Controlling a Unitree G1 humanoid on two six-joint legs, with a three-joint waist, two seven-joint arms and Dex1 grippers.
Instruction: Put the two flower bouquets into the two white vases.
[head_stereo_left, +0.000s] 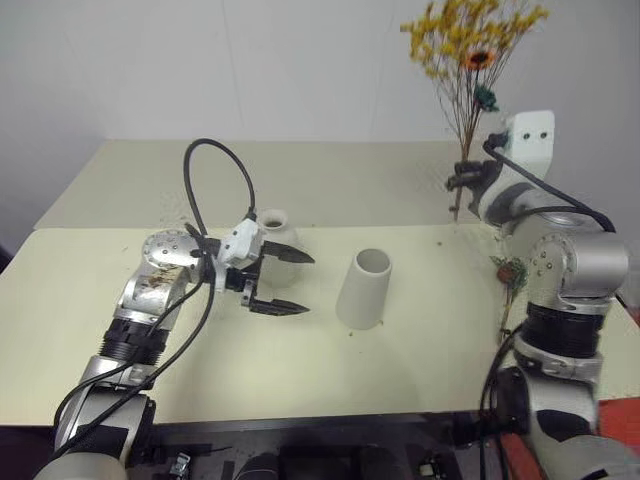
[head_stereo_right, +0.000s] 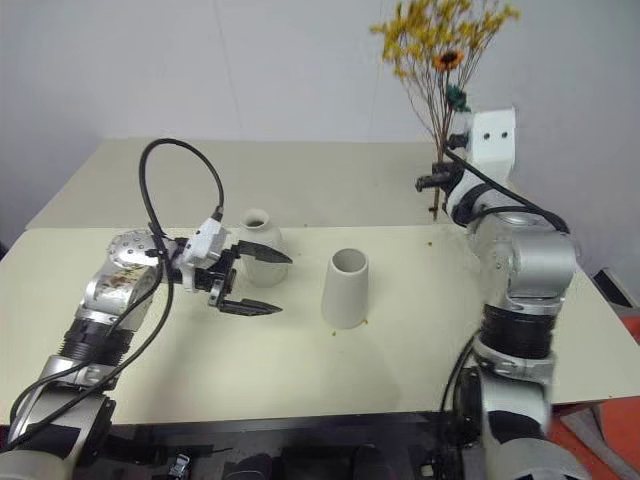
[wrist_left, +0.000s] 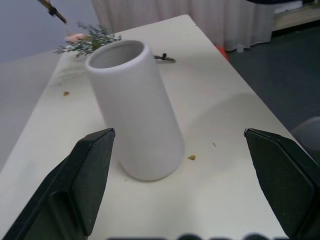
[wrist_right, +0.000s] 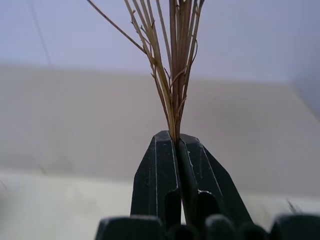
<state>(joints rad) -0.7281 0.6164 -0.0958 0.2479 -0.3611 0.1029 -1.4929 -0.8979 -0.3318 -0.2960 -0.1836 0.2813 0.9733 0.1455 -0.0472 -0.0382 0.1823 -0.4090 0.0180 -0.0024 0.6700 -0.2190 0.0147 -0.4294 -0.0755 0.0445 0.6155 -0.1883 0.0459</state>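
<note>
Right wrist view: we are clamping our right gripper (wrist_right: 177, 145) jaws on the yellow bouquet's (head_stereo_left: 470, 45) stems, upright above the bench's (head_stereo_left: 420, 330) right edge. Left gripper (head_stereo_left: 292, 282) jaws are gaping beside the cylinder vase (head_stereo_left: 364, 290). No writing legible.

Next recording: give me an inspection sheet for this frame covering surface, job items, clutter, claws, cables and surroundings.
Surface: pale table, two tops butted together.
Job's things: yellow bouquet held upright in the air; grey-green bouquet lying on the table by the right arm; bottle vase and cylinder vase upright, both empty.
Clutter: small crumbs near the cylinder vase.
Claws: left claw open, facing the cylinder vase; right claw shut on the yellow bouquet's stems.
Cables: black cable looping over the left wrist.
Surroundings: plain white wall.
</note>
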